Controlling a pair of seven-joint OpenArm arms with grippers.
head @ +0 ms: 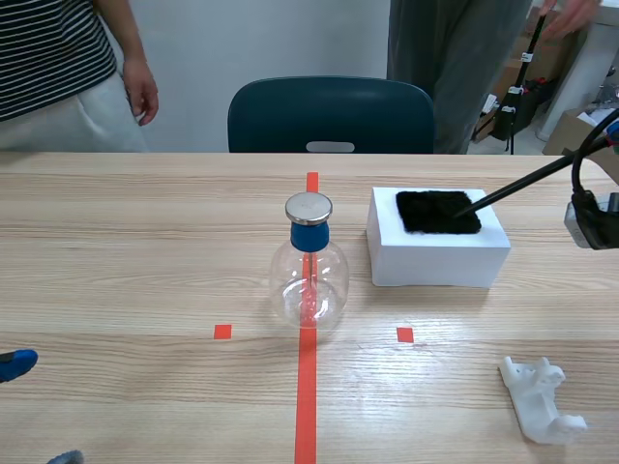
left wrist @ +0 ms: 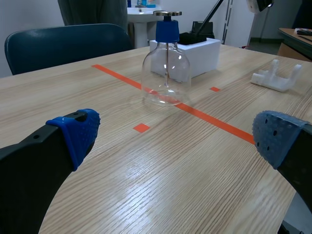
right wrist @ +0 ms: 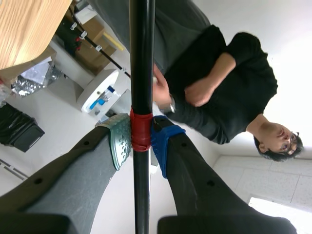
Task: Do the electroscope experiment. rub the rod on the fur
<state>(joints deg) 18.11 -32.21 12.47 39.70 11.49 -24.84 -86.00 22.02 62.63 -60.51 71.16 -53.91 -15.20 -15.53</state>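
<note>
- The rod (head: 527, 181), a slim, smooth black stick, slants down from the right, and its tip rests on the right part of the fur (head: 435, 211).
- The fur is a flat, shaggy black patch lying on top of a white block (head: 437, 259) with square edges, which stands on the counter (head: 145, 251) of pale wood grain.
- The right hand (right wrist: 141, 139) pinches the rod at a band of red tape (right wrist: 141, 130). Its dotted grey-green pad (right wrist: 119, 140) and blue pad (right wrist: 165, 141) press the band from either side.
- The left hand (left wrist: 173, 139) hangs low over the near counter with its fingers spread wide and nothing between them. Its blue pads (left wrist: 80, 131) are rubbery and dimpled.
- The electroscope (head: 309, 285) stands upright on the orange-red line, just left of the block. It is a round, clear flask with a blue collar (head: 309, 237), a flat shiny metal disc (head: 309, 207) on top and a thin stem down its middle.
- A white plastic bracket (head: 542, 401), lumpy and pronged, lies on the near right of the counter, well apart from the block.
- A dark blue chair (head: 329, 114) with a curved back stands behind the far edge.
</note>
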